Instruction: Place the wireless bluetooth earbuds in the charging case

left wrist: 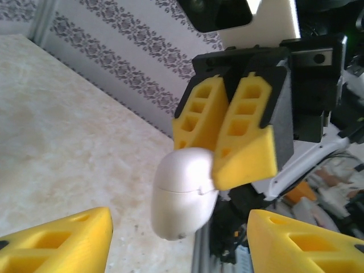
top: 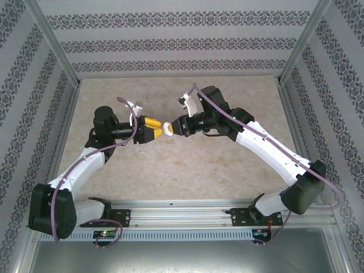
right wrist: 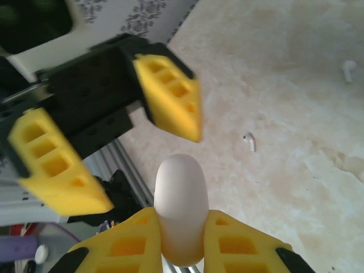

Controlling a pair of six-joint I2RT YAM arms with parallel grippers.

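The white charging case [top: 168, 129] hangs above the middle of the table, lid closed, with its seam showing in the left wrist view. My right gripper [right wrist: 182, 245] is shut on its lower end, one yellow finger [right wrist: 128, 245] on each side of the case [right wrist: 181, 196]. My left gripper [left wrist: 182, 250] faces it and stands open, its fingertips apart on either side of the case [left wrist: 185, 193] without touching it. Two tiny white earbuds lie on the table below, one [right wrist: 249, 142] nearer and one [right wrist: 348, 69] farther off.
The beige table [top: 170, 96] is walled in by patterned panels and metal frame posts on three sides. A metal rail [top: 182, 213] with both arm bases runs along the near edge.
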